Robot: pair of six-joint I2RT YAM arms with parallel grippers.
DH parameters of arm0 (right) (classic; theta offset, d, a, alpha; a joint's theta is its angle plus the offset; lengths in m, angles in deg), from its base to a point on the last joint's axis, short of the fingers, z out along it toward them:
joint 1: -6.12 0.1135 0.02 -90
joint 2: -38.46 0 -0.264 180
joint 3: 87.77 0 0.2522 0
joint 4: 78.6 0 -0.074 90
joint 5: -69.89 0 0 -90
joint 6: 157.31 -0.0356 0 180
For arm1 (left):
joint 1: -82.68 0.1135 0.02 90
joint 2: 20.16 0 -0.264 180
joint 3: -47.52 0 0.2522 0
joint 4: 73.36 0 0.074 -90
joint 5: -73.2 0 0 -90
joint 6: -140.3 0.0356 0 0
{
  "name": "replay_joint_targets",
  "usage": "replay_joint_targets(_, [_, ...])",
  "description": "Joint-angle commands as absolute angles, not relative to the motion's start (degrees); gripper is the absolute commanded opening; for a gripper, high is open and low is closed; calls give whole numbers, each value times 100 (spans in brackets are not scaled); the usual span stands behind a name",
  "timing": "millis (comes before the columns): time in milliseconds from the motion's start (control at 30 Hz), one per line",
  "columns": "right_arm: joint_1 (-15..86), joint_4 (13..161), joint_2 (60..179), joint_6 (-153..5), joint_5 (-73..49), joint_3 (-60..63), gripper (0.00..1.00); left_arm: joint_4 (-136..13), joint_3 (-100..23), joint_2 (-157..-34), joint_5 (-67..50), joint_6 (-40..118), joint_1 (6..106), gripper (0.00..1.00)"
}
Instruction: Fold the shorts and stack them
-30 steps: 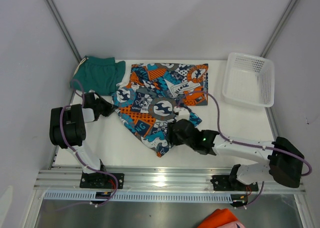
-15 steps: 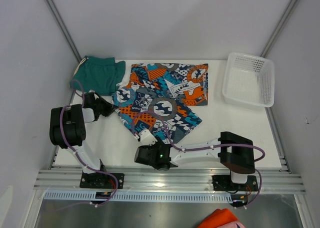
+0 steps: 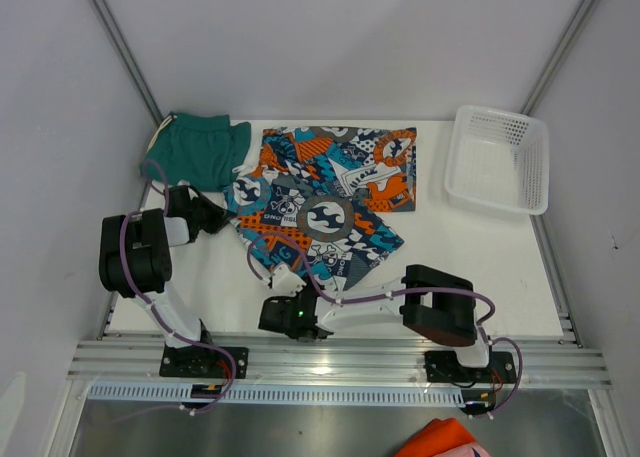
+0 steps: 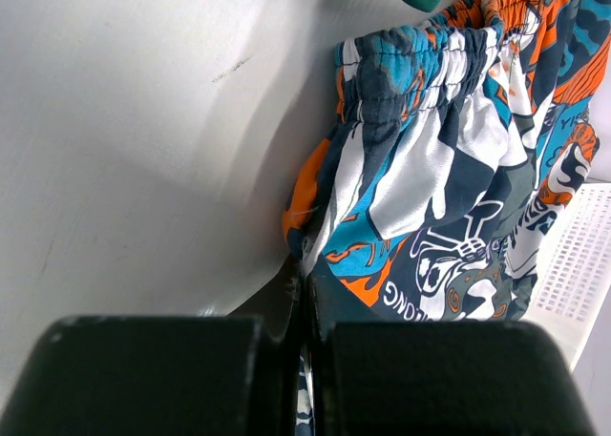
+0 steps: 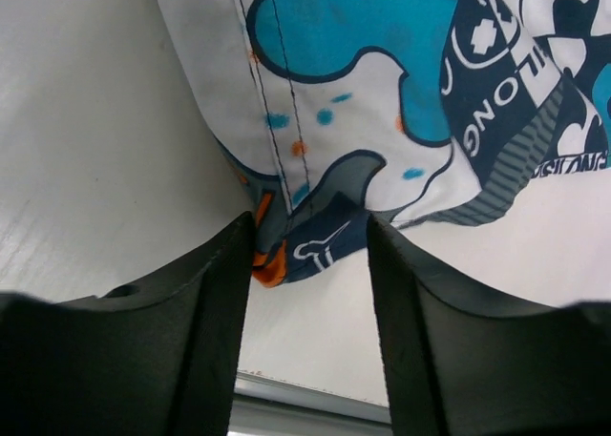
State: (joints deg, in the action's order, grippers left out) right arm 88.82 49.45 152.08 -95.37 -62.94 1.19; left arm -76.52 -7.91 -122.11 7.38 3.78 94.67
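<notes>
1. The teal shorts (image 3: 195, 149) are being left bunched and unfolded at the far left corner of the table (image 3: 470, 257), just beside the other pair's waistband.
2. The waistband end of the printed shorts (image 3: 330, 182) is being pinched by the left gripper (image 3: 207, 215), its fingers pressed together on the cloth exactly as a second ago.
3. The printed shorts are being kept spread across the table's middle, though their near flap is no longer being drawn toward the arm bases.
4. The right gripper (image 3: 280, 280), swung within the last second from the hem's middle to its near-left corner, is half open and closing, with that corner between its fingers but not clamped. A fresh grip for the first fold is seemingly being prepared.
5. The white basket (image 3: 530, 127) is being left untouched at far right.
</notes>
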Motion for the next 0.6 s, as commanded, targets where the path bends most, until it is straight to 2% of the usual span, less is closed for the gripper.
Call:
replay_joint_targets(0, [8883, 4625, 15403, -9535, -6695, 439, 51, -7673, -693, -12158, 596, 425, 9517, 0])
replay_joint_targets(233, [8926, 4027, 15456, -9667, -7266, 194, 25, -7665, -711, -12167, 596, 425, 9517, 0])
replay_joint_targets(267, [8944, 3992, 15404, -9676, -7310, 124, 16, -7665, -711, -12167, 587, 425, 9525, 0])
replay_joint_targets(367, [9076, 3738, 15280, -9825, -7555, -44, 0, -7665, -711, -12185, 596, 425, 9525, 0])
replay_joint_targets(567, [9593, 3193, 14938, -9624, -7838, -88, 0, -7665, -728, -12176, 596, 425, 9516, 0])
